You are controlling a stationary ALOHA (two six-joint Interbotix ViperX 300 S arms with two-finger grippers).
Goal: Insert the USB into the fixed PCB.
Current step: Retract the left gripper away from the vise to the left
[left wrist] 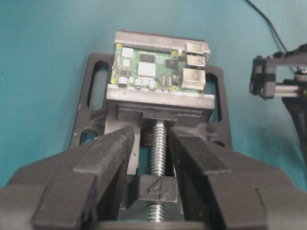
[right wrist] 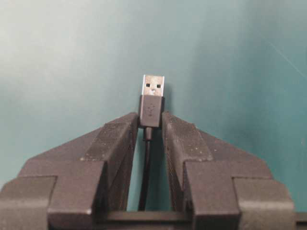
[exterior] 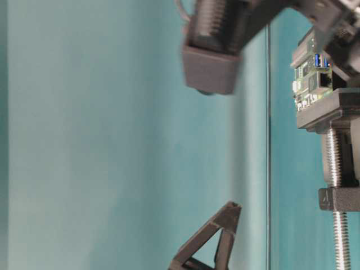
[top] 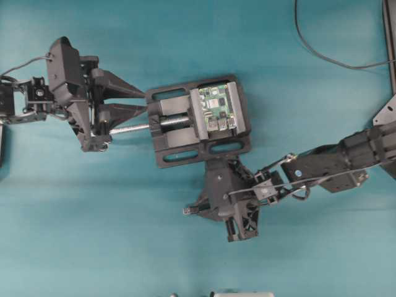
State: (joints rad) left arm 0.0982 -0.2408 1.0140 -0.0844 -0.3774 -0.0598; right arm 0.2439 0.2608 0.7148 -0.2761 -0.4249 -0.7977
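Observation:
The USB (right wrist: 152, 96) is a small black plug with a silver tip. My right gripper (right wrist: 151, 120) is shut on its black body, the tip pointing out past the fingertips and its thin cable (right wrist: 145, 172) running back between the fingers. From overhead, that gripper (top: 197, 209) sits just in front of the vise, with the USB tip (top: 187, 211) pointing left. The fixed PCB (top: 216, 106), a green board with silver ports, is clamped in the vise. My left gripper (left wrist: 152, 136) is open and hovers over the vise screw, aimed at the PCB (left wrist: 158, 67).
The black vise (top: 179, 145) has a long metal screw (top: 127, 129) sticking out to the left under my left gripper (top: 145, 103). A thicker black cable (top: 322, 57) curves across the mat at the top right. A black frame (top: 387, 111) stands at the right edge.

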